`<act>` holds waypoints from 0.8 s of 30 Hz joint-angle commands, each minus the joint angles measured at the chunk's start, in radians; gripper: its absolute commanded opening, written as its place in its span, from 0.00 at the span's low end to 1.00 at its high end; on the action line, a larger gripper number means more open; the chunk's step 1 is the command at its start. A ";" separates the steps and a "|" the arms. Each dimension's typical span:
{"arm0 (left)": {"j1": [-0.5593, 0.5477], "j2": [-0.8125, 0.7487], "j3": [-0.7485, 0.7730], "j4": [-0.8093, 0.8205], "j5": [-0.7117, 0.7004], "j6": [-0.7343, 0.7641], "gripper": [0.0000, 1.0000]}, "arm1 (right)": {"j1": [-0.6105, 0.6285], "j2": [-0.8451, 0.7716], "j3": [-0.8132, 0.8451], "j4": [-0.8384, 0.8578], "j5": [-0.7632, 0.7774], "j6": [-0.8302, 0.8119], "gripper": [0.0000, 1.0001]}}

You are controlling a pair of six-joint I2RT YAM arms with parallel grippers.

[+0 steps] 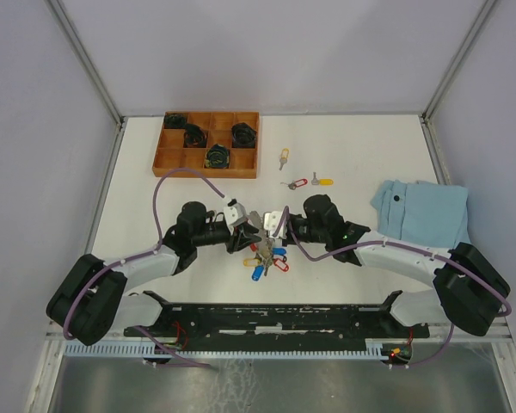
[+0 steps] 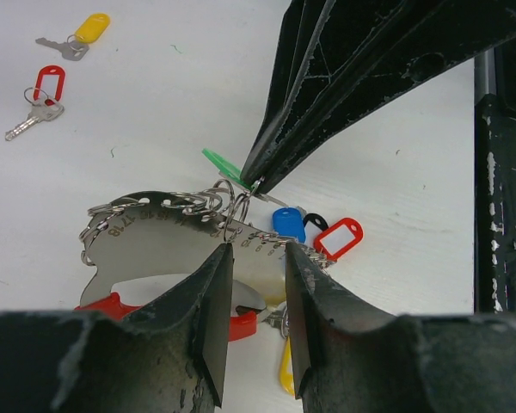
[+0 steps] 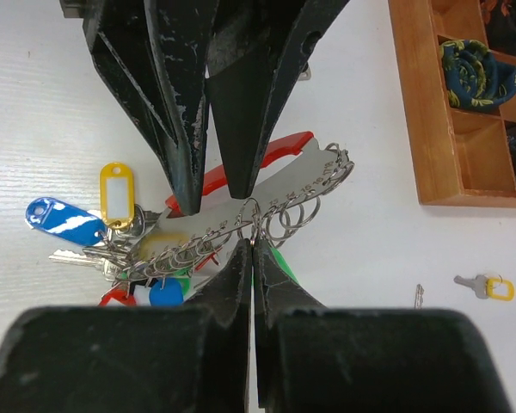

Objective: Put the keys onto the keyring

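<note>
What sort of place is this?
Probably a robot test cell in a lab: a white table boxed in by plain panels on metal posts, a left arm and right arm bolted at its edge, and practice props: keyring, wooden tray, folded blue shirt.

This is a robotics lab cell rather than a home or shop: a bare white surface (image 1: 361, 155) is boxed in by plain pale wall panels held in aluminium frame posts (image 1: 86, 60). Two arms, left arm (image 1: 146, 262) and right arm (image 1: 404, 254), are bolted to a black rail (image 1: 275, 314) at its near edge and trail purple cables (image 1: 168, 176). Only staged props lie out: tagged keys (image 1: 297, 183), a compartmented wooden tray (image 1: 159, 159) and a folded blue cloth (image 1: 421, 211).
</note>
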 commanded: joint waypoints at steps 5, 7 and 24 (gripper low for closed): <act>0.004 -0.037 0.021 0.012 0.050 0.143 0.37 | 0.004 -0.006 0.064 0.008 -0.051 -0.043 0.01; 0.003 -0.035 0.015 0.029 0.038 0.155 0.37 | 0.003 -0.006 0.068 0.006 -0.056 -0.049 0.01; 0.004 0.018 0.027 0.069 0.044 0.212 0.38 | 0.004 0.010 0.080 -0.009 -0.071 -0.072 0.00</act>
